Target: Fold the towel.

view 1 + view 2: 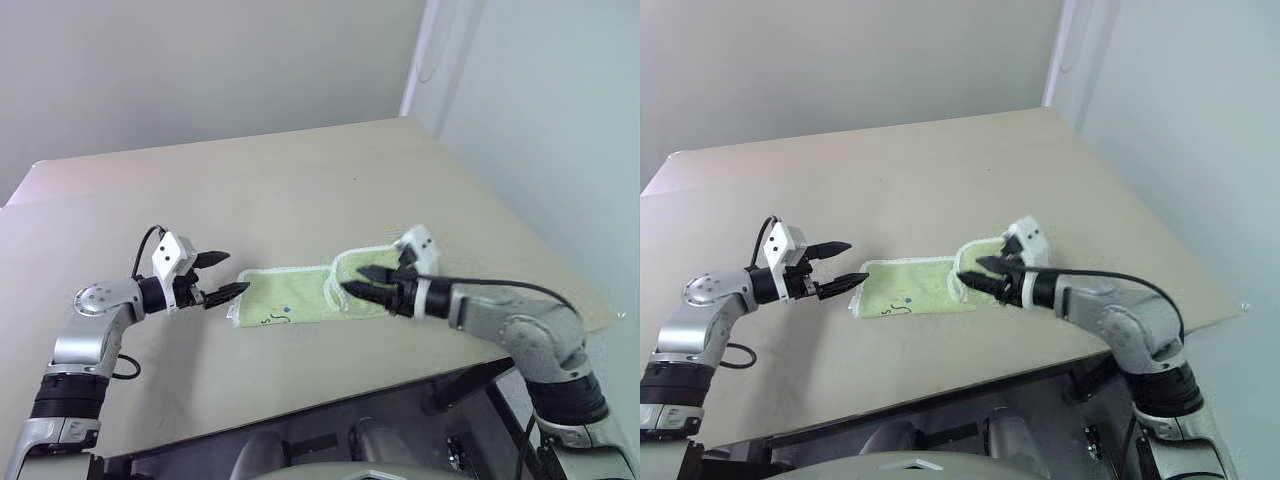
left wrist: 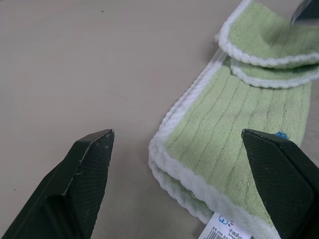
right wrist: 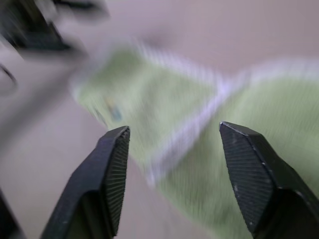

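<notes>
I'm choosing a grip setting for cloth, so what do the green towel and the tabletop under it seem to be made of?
The pale lime-green towel with white stitched edging looks like soft terry cloth: a fuzzy looped pile with faint ribbed lines and a thick, cord-like white hem. The beige tabletop looks like smooth matte laminate or painted board, plain and without visible grain; the exact material is unclear.
</notes>
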